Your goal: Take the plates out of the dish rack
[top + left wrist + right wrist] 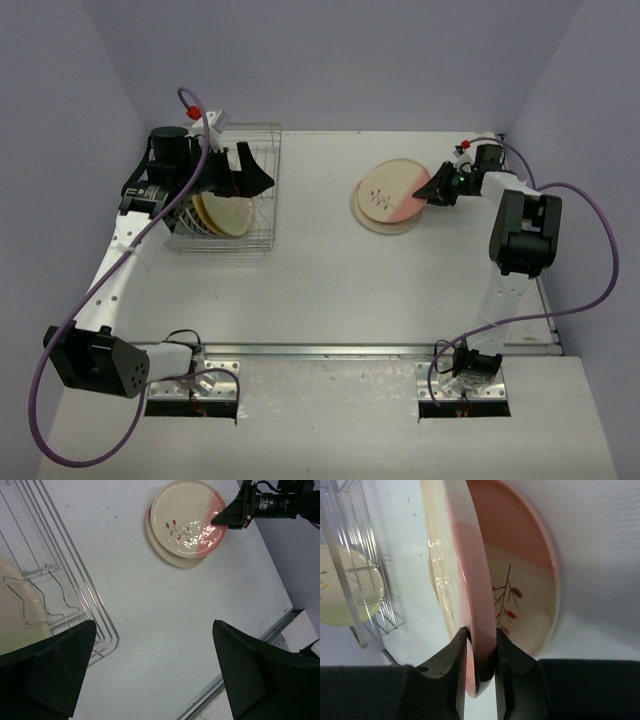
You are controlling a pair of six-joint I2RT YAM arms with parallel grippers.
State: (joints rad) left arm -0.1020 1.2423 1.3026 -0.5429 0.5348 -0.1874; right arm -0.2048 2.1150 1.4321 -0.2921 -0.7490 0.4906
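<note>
The silver wire dish rack (pixel 262 200) stands at the far left with several cream plates (pixel 226 213) upright in it. My left gripper (pixel 252 170) hovers over the rack, open and empty; in the left wrist view (pixel 155 665) its fingers (pixel 55 670) stand wide apart. My right gripper (pixel 432 189) is shut on the pink rim of a pink-cream plate with a sprig (pixel 393 190). This plate lies over a cream plate (pixel 382 224) on the table. In the right wrist view the jaws (pixel 481 655) pinch that rim (pixel 476 595).
The rack's wires (pixel 65 580) and one plate in it (pixel 12 620) show at the left of the left wrist view, and the stacked plates (pixel 187 520) at the top. A metal strip (pixel 330 350) runs along the table's near edge. Purple cables loop beside both arms.
</note>
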